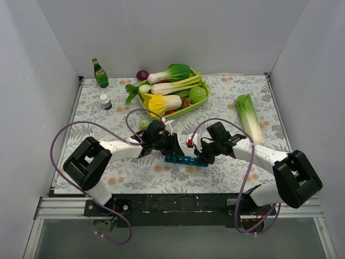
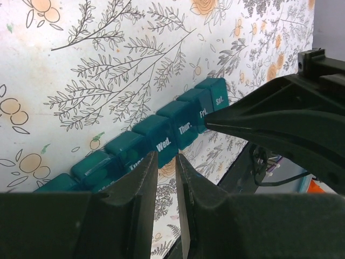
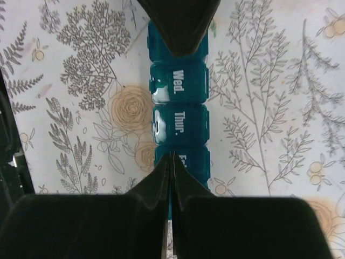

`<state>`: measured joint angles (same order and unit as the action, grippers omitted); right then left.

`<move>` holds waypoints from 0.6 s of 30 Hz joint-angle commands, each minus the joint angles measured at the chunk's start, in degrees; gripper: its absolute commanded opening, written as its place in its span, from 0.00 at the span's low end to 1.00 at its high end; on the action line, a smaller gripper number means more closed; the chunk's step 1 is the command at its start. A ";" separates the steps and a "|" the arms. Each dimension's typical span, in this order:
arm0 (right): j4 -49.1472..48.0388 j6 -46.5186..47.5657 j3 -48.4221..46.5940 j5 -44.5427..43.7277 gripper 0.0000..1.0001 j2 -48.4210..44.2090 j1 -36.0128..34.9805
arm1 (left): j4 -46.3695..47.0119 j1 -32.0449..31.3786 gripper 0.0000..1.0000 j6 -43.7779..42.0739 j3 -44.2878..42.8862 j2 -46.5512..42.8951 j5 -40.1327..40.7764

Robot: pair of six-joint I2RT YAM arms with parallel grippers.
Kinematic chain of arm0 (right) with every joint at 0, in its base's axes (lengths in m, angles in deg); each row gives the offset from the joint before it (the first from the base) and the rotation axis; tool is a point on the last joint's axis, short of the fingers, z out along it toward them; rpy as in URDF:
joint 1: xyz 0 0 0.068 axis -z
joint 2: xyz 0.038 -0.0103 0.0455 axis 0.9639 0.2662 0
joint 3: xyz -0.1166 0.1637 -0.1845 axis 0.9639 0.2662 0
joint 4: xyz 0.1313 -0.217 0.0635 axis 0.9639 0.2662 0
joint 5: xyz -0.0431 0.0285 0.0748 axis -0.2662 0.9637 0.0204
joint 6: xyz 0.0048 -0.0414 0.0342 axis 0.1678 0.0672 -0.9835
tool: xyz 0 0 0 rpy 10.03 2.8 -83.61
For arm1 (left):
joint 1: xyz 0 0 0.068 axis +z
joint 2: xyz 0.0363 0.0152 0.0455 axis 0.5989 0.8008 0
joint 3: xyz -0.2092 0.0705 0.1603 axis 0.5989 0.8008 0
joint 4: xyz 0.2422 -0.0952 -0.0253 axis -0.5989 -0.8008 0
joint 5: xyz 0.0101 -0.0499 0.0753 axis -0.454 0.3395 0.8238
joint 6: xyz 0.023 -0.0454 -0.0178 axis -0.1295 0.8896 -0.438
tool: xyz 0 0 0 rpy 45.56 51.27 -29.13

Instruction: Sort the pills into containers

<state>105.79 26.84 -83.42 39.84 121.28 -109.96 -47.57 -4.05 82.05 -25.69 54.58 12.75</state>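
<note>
Teal plastic pill organiser [image 1: 186, 159] lies flat on the floral cloth [image 1: 135, 174], centre of the table, near the front edge, between the two arms. It is one straight strip running left to right. The wrist views read Wed., Thur., Fri. and Sat. on the lids, and those lids are down.

Left gripper [image 1: 171, 147] comes in from the left, low over the left part of the strip. Its fingers are only a narrow slit apart, with the tips at the edge of the Wed. compartment [image 3: 178, 81]. Nothing is visible between them.

Right gripper [image 1: 198, 153] comes in from the right. Its fingers are pressed fully together and hold nothing. The pointed tip sits at the Fri. compartment [image 2: 200, 109]; can't tell for sure if it touches.

Purple cables [image 1: 59, 141] loop up off both arms.

Further back, a small green tub [image 1: 143, 123] sits just behind the left arm. A long pale green cabbage [image 1: 249, 117] lies well to the right.

A white-capped bottle [image 1: 105, 101] stands at back left, and beyond it a green glass bottle [image 1: 100, 74] is upright.

The lime-green basket [image 1: 186, 110] at back centre is heaped with leafy vegetables. A purple onion [image 1: 142, 74] sits just behind it by the wall.
</note>
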 commanded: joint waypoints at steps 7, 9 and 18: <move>1.11 1.23 0.27 -0.76 0.03 3.22 -0.20 | 0.82 0.15 0.20 -0.36 0.42 1.97 -0.77; 3.04 2.02 -0.70 0.12 0.04 2.16 -0.02 | 0.64 0.23 0.20 -0.36 0.33 1.36 -0.86; 7.27 1.24 -9.14 0.21 0.22 -6.80 2.87 | -1.20 0.32 0.31 0.35 -3.18 -9.18 1.42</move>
<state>111.30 28.39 -87.09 40.26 119.93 -108.80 -48.51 -4.03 82.25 -25.69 54.32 12.60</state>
